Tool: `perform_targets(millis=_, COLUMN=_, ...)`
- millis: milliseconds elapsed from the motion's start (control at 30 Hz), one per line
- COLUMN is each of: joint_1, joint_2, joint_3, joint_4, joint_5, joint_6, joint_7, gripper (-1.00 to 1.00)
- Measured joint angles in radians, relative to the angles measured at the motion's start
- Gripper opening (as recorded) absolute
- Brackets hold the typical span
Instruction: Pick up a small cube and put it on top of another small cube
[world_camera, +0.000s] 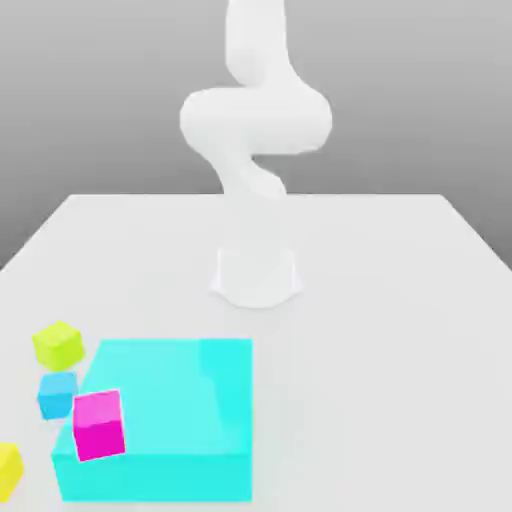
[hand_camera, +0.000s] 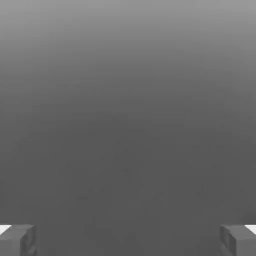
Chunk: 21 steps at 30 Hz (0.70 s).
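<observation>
Your pincer (hand_camera: 128, 240) has its fingers wide apart, holding nothing. The small plain bright yellow cube (world_camera: 8, 468) sits on the white counter (world_camera: 400, 330) at 9 o'clock of the big cyan block (world_camera: 160, 420). Descend straight above it, then centre it between the fingers.

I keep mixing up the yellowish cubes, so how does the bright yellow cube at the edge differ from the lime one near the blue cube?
The small cube is bright yellow; the lime cube is yellow-green. The small cube sits nearest the camera, cut off by the exterior view's left edge; the lime cube lies farther back, wholly visible, just beyond the small blue cube. Both rest on the white table, left of the cyan block.
</observation>
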Motion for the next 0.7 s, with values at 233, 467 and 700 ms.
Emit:
perform_targets(millis=233, joint_1=-0.13, joint_2=0.26, joint_3=0.0, joint_4=0.021, joint_5=-0.013, joint_6=0.068, joint_7=0.229, gripper=0.0)
perform_targets(millis=467, joint_1=-0.226, joint_2=0.514, joint_3=-0.031, joint_4=0.041, joint_5=-0.028, joint_6=0.133, joint_7=0.454, gripper=0.0)
perform_targets(millis=700, joint_1=-0.321, joint_2=0.768, joint_3=-0.081, joint_4=0.061, joint_5=-0.008, joint_6=0.2, joint_7=0.654, gripper=0.0)
